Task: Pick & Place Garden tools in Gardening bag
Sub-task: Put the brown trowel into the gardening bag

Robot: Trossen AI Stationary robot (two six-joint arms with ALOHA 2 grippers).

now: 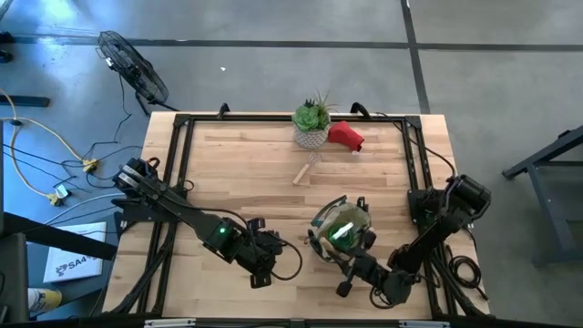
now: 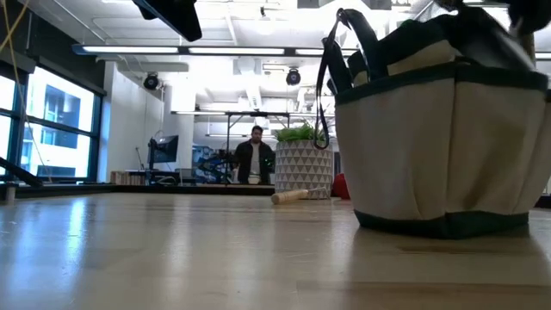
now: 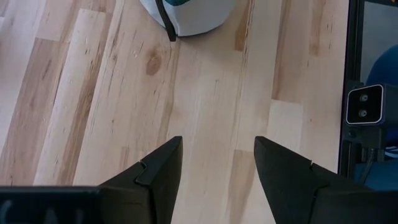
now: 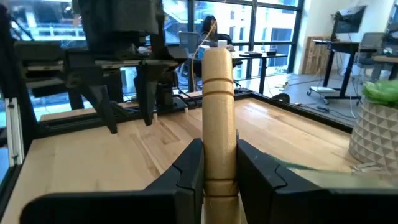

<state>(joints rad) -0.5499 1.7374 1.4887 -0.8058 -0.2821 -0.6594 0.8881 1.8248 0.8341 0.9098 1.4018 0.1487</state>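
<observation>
The tan gardening bag (image 1: 339,228) with its dark green rim stands near the table's front edge and fills the right of the low view (image 2: 439,129). My right gripper (image 1: 351,271) is at the bag's near side, shut on a wooden-handled tool (image 4: 217,81) whose working end is hidden. My left gripper (image 3: 217,163) hangs open over bare wood, left of the bag (image 3: 186,14). A second wooden-handled tool (image 1: 308,169) lies flat at mid-table. A red soft item (image 1: 346,137) lies at the far edge. My right gripper pinches the tool's round wooden handle (image 4: 217,134) between its two fingers (image 4: 188,169), which lie across it. The gripper comes in about level. The handle's rounded free end (image 4: 217,55) sticks out past the fingers. What lies behind the fingers is hidden by the gripper itself.
A green spiky plant in a white pot (image 1: 311,126) stands at the far edge beside the red item. A black frame (image 1: 182,164) runs along the table's sides. Bare wood lies between the bag and the plant. A person (image 2: 254,159) stands far back in the room.
</observation>
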